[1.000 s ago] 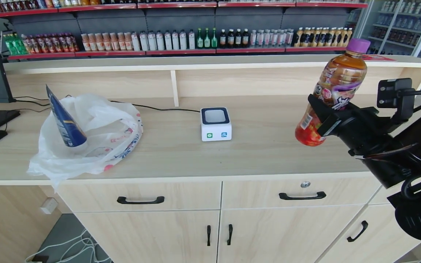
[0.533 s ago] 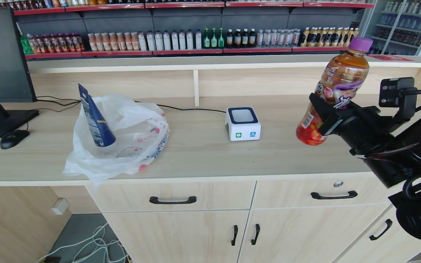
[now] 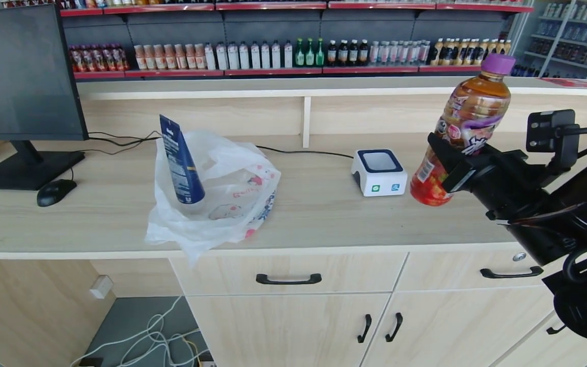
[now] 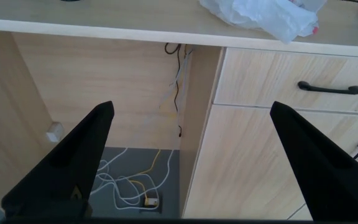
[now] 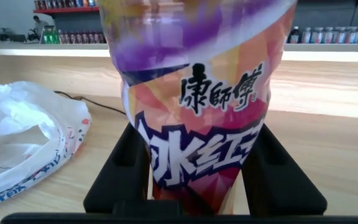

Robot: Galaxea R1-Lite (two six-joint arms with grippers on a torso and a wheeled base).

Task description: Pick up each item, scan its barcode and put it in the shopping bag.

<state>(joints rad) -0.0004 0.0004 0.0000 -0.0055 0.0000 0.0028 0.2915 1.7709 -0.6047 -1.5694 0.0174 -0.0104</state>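
The right gripper [image 3: 449, 162] is clamped on the lower half of a bottle [image 3: 469, 130] of orange drink. It holds the bottle in the air just to the right of the scanner [image 3: 378, 172], cap up and leaning away. I'd say that grip leaves the label free to be turned toward the scanner's window. A white patch low on the label faces that way, though I can't tell if it is the barcode. The shopping bag [image 3: 232, 199] lies slumped open on the counter [image 3: 324, 224], well to the left of the scanner. A blue tube [image 3: 181, 160] stands upright in it, and the bottle would have to go in beside that. A cable [image 3: 303, 151] runs along behind the scanner. A mouse [image 3: 55, 192] and a monitor [image 3: 21, 76] sit farther left, beyond the bag. The left gripper [image 4: 191, 112] hangs spread wide with nothing in it, below the counter's edge, left of the scanner.
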